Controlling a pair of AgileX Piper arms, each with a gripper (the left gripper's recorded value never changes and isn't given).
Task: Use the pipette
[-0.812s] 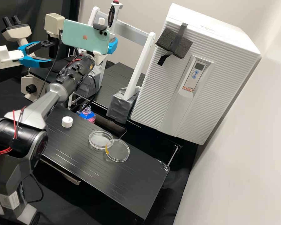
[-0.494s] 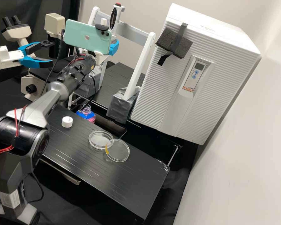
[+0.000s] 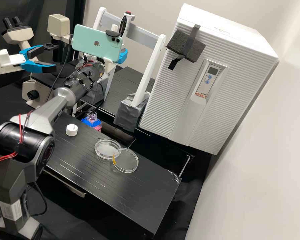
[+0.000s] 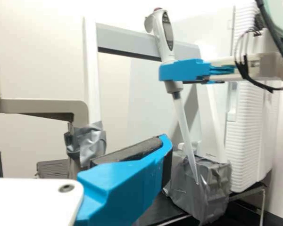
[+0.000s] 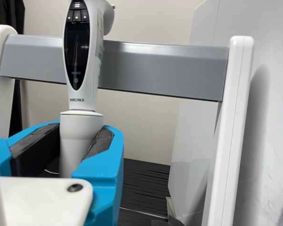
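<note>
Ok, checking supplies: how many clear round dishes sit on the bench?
2: one dish nearest the white cap, the other dish touching its edge, farther from the cap.

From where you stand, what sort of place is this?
Probably a biology lab: a pipette held in the right claw, petri dishes on the black bench and a microscope behind.

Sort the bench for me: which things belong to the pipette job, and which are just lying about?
Job: pipette, gripped by the right hand; bottle of pink liquid; white cap; two clear dishes.
Lying about: microscope; white ribbed appliance; foam block; mint phone on the arm.
</note>
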